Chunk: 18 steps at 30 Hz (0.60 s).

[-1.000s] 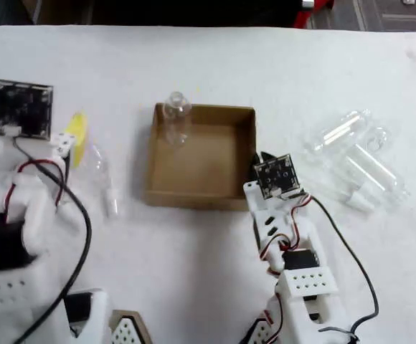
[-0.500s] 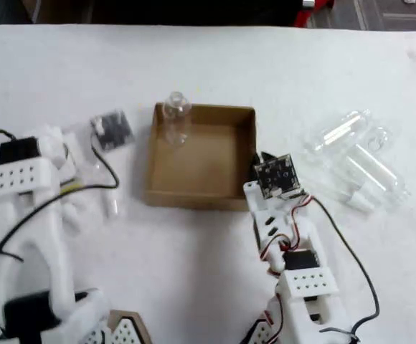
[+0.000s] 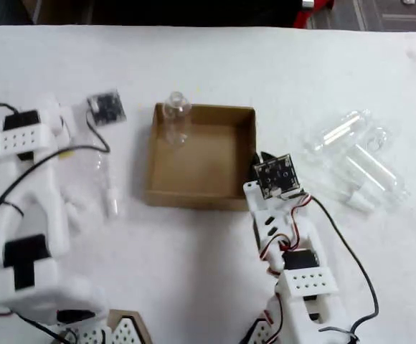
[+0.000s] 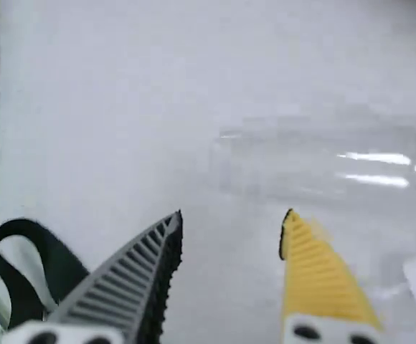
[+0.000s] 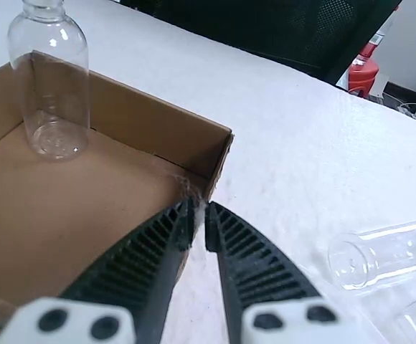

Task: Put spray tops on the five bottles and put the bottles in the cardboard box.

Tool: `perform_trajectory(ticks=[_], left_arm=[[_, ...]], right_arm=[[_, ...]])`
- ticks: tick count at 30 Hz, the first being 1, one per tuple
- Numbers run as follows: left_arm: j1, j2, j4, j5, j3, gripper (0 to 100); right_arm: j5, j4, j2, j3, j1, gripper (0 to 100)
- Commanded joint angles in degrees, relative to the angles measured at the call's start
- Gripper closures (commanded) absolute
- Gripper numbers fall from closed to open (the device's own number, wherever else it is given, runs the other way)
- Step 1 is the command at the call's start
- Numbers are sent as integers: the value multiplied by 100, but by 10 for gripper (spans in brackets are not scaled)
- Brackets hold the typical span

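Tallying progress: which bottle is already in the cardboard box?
The upright bottle in the cardboard box's far left corner; the other bottles lie on their sides on the table outside it.

Left wrist view: a clear bottle (image 4: 323, 161) is lying blurred, its outline fading into the surface (image 4: 107, 93). Right wrist view: the frame edge is cutting off a second bottle (image 5: 384, 251) and the cardboard box (image 5: 143, 125). High view: the bottle cluster (image 3: 355, 154) is overlapping, so the count cannot be told.
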Motion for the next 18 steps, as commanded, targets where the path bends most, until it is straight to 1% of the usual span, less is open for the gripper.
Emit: perform_trajectory(ticks=[1,3,4,5,9,10,12,18], left_arm=[[-40,681,-721,2840,-1600,793],[57,1086,-862,3930,-2057,793],[119,1305,-932,4273,-2233,793],[163,1543,-1046,4431,-2409,793],[215,2466,-1635,4440,-2954,793],[180,2659,-1635,4396,-3103,793],[110,2985,-1407,4070,-3358,793],[-22,3662,-571,2585,-3859,793]], right_arm=[[62,-145,13,-26,-66,978],[62,-145,13,-26,-66,978],[62,-145,13,-26,-66,978],[62,-145,13,-26,-66,978],[62,-145,13,-26,-66,978],[70,-145,13,-26,-66,978],[70,-145,13,-26,-66,978],[70,-145,13,-26,-66,978]])
